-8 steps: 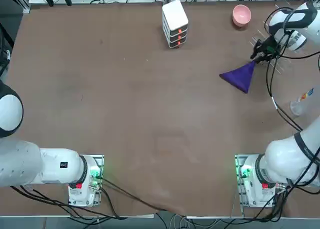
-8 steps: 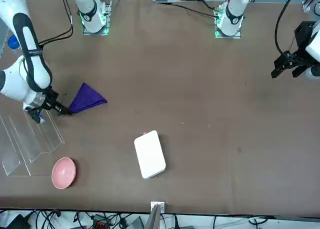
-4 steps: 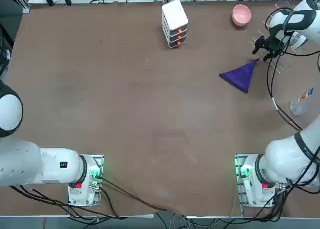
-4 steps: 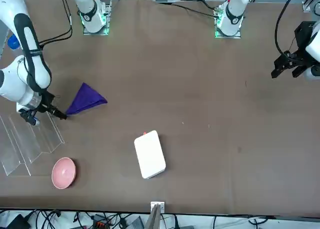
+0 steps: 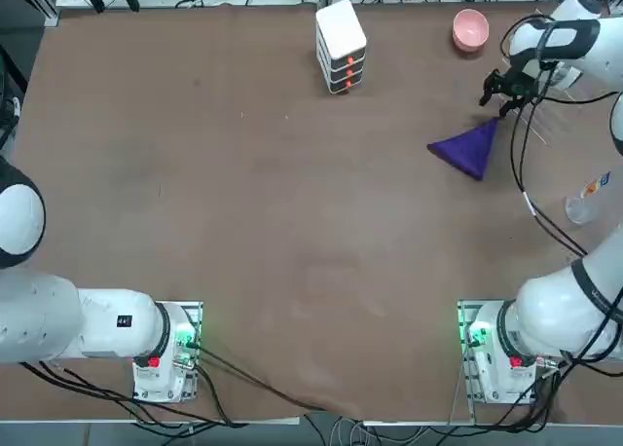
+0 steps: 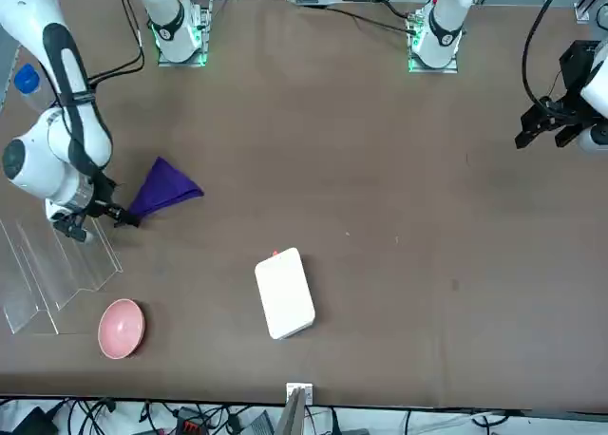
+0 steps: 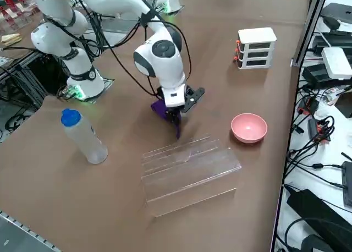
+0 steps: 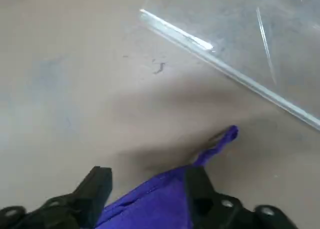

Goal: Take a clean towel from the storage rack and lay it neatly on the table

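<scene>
While the towel (image 5: 465,149) lies bunched on the table (image 5: 253,193) beside the storage rack (image 7: 187,166), the right gripper (image 8: 145,191) hovers released above its looped corner.

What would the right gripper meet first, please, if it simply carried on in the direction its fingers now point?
Most likely the towel: its bunched corner lies between the right gripper's open fingers, the loop just beyond. Past that comes bare table, then the storage rack's clear edge. Depth is hard to judge here.

On the worktop (image 5: 243,193): one purple towel (image 5: 467,148), one clear storage rack (image 7: 190,169), one pink bowl (image 5: 470,28), one white stacked box (image 5: 341,45), one blue-capped bottle (image 7: 82,136).
</scene>
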{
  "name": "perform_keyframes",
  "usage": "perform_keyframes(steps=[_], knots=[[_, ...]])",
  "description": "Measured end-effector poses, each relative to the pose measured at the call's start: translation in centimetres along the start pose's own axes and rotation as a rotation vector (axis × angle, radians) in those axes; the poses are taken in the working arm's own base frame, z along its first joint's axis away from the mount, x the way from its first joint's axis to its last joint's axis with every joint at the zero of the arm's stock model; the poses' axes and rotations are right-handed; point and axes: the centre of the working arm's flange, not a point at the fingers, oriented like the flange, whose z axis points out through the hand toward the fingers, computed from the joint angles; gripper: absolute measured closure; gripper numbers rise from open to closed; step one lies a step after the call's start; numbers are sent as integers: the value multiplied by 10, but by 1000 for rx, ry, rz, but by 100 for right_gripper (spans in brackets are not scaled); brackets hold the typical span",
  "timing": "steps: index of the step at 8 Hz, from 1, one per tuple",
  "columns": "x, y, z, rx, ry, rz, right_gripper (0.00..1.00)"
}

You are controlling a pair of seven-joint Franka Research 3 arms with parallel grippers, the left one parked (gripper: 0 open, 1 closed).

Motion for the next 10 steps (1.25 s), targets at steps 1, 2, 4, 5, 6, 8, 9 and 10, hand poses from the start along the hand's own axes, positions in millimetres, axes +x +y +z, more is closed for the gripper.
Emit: perform_keyframes(steps=[1, 2, 4, 5, 6, 8, 9, 10], knots=[[-1, 2, 0, -7, -2, -5, 40], [-2, 6, 0, -10, -4, -3, 43], [-3, 12, 2, -22, -10, -8, 43], [-3, 16, 1, -29, -11, -12, 43], [-4, 20, 2, -32, -14, -14, 44], [-10, 22, 8, -35, -30, -12, 47], [-12, 23, 11, -36, -36, -12, 50], [-14, 23, 13, -36, -41, -11, 51]])
